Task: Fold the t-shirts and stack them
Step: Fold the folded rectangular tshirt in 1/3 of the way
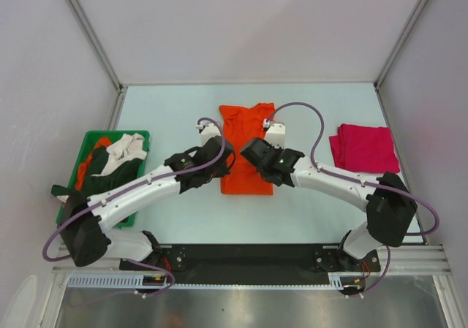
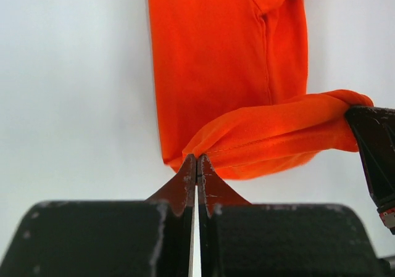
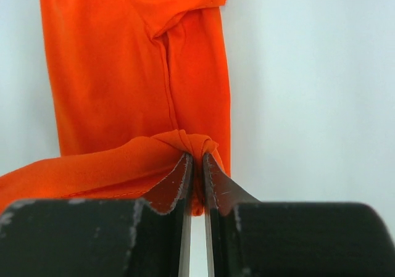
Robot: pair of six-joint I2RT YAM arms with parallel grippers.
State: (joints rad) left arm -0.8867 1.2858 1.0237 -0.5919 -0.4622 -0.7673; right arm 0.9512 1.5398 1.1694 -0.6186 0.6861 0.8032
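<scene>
A bright orange t-shirt (image 1: 245, 142) lies lengthwise in the middle of the table, folded into a narrow strip. My left gripper (image 1: 221, 155) is shut on the left corner of its near hem (image 2: 271, 132) and my right gripper (image 1: 252, 157) is shut on the right corner (image 3: 185, 142). Both hold the hem lifted above the rest of the shirt (image 2: 210, 49), which lies flat in the right wrist view (image 3: 123, 61). A folded magenta-red t-shirt (image 1: 363, 147) lies at the right. Dark green, cream and orange shirts (image 1: 113, 160) are heaped in the bin.
A green plastic bin (image 1: 139, 136) stands at the left edge of the table. Grey walls close in the table on the left, back and right. The right gripper's black finger (image 2: 373, 147) shows at the right edge of the left wrist view.
</scene>
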